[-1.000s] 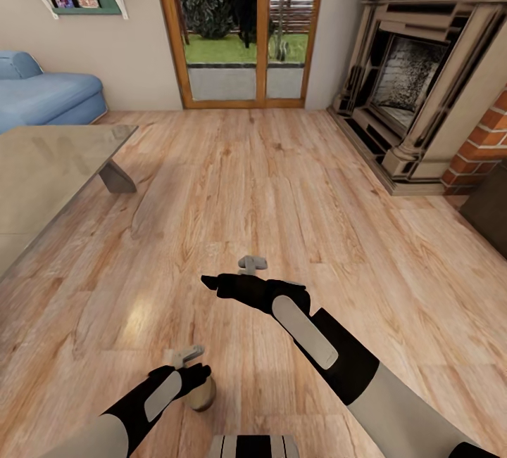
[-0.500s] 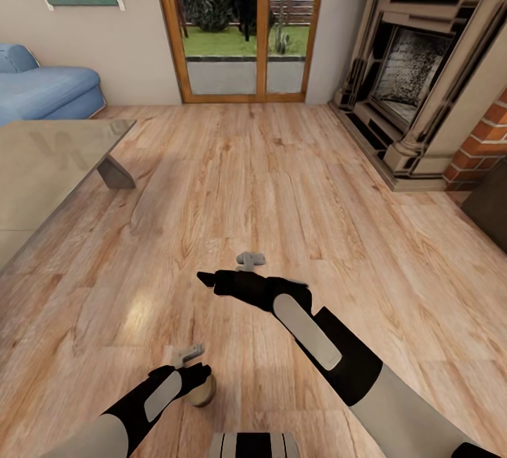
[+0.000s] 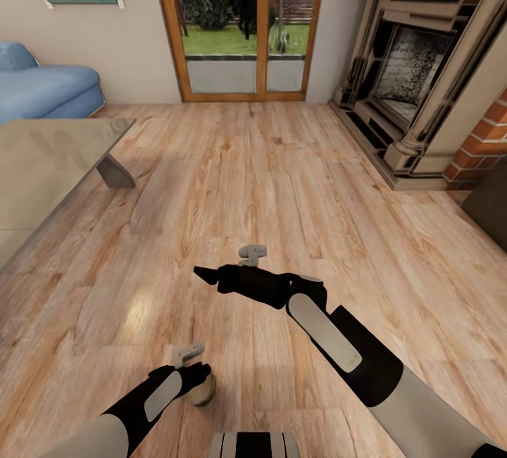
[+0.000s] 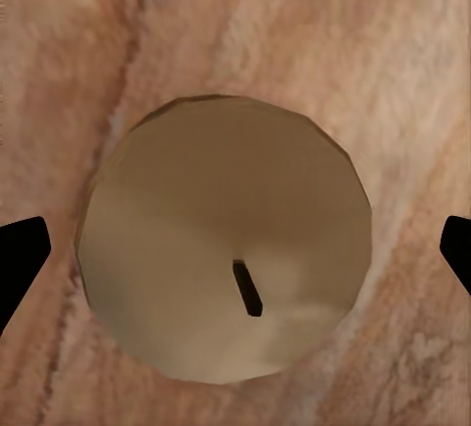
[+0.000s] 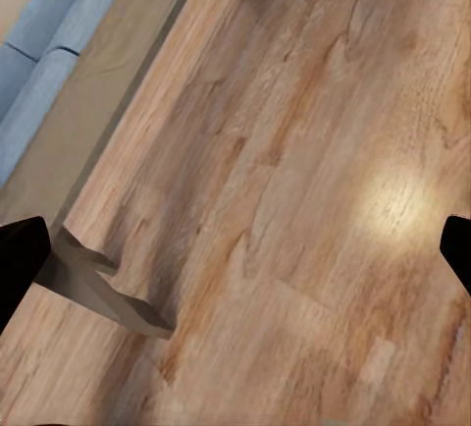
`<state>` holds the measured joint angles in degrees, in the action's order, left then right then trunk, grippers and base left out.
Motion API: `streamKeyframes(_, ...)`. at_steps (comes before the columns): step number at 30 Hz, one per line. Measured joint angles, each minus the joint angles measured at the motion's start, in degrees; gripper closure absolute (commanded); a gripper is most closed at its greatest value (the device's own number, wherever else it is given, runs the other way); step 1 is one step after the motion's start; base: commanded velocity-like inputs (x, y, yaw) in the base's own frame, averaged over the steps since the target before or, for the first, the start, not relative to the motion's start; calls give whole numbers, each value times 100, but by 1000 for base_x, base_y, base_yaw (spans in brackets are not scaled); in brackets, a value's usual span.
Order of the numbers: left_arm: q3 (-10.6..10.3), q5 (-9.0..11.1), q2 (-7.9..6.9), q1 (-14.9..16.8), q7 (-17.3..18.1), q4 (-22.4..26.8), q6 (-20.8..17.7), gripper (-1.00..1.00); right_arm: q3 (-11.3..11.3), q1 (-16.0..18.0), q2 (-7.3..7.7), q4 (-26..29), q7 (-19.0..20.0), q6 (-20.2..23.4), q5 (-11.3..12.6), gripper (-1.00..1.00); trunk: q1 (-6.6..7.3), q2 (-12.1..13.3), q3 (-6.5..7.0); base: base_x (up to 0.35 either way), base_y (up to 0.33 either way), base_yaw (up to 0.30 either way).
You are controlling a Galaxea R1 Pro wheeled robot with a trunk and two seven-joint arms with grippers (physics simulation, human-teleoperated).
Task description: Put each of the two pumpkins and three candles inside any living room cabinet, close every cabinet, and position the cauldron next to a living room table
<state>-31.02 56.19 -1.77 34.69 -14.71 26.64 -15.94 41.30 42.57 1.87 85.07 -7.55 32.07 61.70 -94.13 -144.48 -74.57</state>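
A stubby tan candle (image 3: 204, 393) stands upright on the wood floor close in front of my base. In the left wrist view I look straight down on the candle (image 4: 226, 239) and its dark wick. My left gripper (image 3: 196, 378) hangs just above it, open, with one black fingertip (image 4: 20, 259) on each side and apart from the wax. Further forward over bare floor, my right gripper (image 3: 206, 276) points left toward the table and is open with nothing in it. The low table (image 3: 42, 169) with the glossy grey top stands at the left.
A blue sofa (image 3: 42, 92) sits behind the table, and glass doors (image 3: 243, 22) are in the far wall. A stone fireplace (image 3: 415, 78) and brick (image 3: 486, 141) line the right side, with a dark brown furniture corner (image 3: 493, 212) at the right edge. In the right wrist view the table's angled legs (image 5: 98, 289) stand on the floor.
My right arm has reached a little further forward and left. The left gripper stays over the candle. The head view tilted slightly down early on.
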Motion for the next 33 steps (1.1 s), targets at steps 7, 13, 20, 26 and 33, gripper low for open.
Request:
streamKeyframes(7,0,5,0,0,0,0,40,-100,0,0,2,9,14,-10,1,-100,-10,-6,-89,0,0,0)
streamKeyframes(13,0,2,-3,0,0,0,47,-100,0,0,3,10,18,-11,0,-100,-21,-11,-177,0,0,0)
streamKeyframes(20,0,0,-2,0,0,0,48,-100,0,0,3,16,20,-3,1,-100,-28,-15,-245,0,0,0)
streamKeyframes(26,0,0,0,0,3,0,48,-100,0,0,3,18,19,-2,0,-100,-28,-15,-245,0,0,0)
streamKeyframes(33,-19,-1,8,0,8,0,48,-100,0,0,3,18,20,-2,-3,-100,-36,-19,-310,0,0,0)
